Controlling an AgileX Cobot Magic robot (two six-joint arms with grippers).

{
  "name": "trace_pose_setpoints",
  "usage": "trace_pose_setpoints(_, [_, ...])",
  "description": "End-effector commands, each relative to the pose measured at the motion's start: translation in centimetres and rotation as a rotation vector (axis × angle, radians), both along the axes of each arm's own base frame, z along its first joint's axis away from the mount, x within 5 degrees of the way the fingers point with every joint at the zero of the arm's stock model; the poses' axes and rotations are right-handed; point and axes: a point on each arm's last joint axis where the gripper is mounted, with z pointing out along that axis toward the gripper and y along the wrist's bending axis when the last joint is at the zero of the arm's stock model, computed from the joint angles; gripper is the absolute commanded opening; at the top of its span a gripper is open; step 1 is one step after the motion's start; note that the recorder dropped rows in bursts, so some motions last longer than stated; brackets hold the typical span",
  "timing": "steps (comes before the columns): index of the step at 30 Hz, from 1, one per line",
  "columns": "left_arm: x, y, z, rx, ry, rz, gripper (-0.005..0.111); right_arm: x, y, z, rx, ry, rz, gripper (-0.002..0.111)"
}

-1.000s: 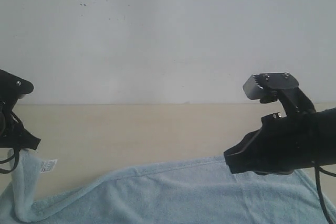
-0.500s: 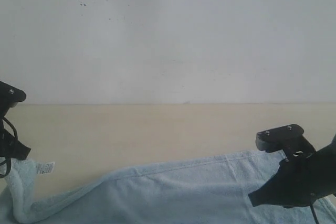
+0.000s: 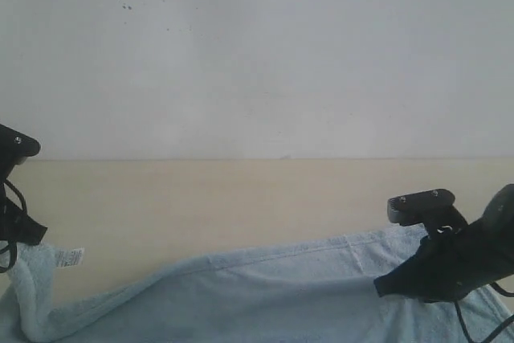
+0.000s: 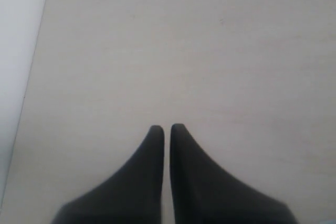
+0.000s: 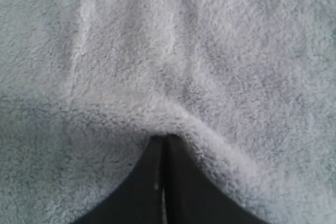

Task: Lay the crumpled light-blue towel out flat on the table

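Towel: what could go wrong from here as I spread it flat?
1. The right gripper looks pinched on a raised ridge of the towel; pulling from mid-cloth may bunch it rather than flatten it.
2. The left gripper is shut over bare table, holding nothing, so the folded-over end beside the white label may go unflattened.

A plain white wall [image 3: 257,54] fills the upper half of the exterior view, and its lower edge runs as a straight level line from side to side. A few small dark specks [image 3: 127,6] dot it toward the upper left. A pale strip of it also shows in the left wrist view.
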Motion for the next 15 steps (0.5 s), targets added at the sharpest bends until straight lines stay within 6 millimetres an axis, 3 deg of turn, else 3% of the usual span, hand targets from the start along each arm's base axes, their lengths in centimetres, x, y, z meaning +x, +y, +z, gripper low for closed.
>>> trace_pose_setpoints(1, [0.1, 0.0, 0.1, -0.011, -0.006, 0.006, 0.004, -0.8, -4.4, -1.9, 0.0, 0.085, -0.137, 0.0])
trace_pose_setpoints(6, [0.2, -0.2, 0.1, -0.029, -0.008, -0.014, 0.004, -2.9, -11.3, -2.7, 0.019, 0.17, -0.33, 0.0])
trace_pose_setpoints(9, [0.2, -0.3, 0.0, -0.041, -0.01, -0.026, 0.004, -3.7, -14.4, -2.1, 0.073, 0.183, -0.477, 0.0])
trace_pose_setpoints(11, [0.3, -0.4, 0.0, -0.049, -0.011, -0.035, 0.004, -3.9, -15.4, -1.3, 0.074, 0.161, -0.5, 0.0])
trace_pose_setpoints(15, [0.5, -0.9, -0.2, -0.089, -0.013, -0.073, 0.004, -3.5, -14.8, 1.1, 0.045, 0.079, -0.428, 0.0])
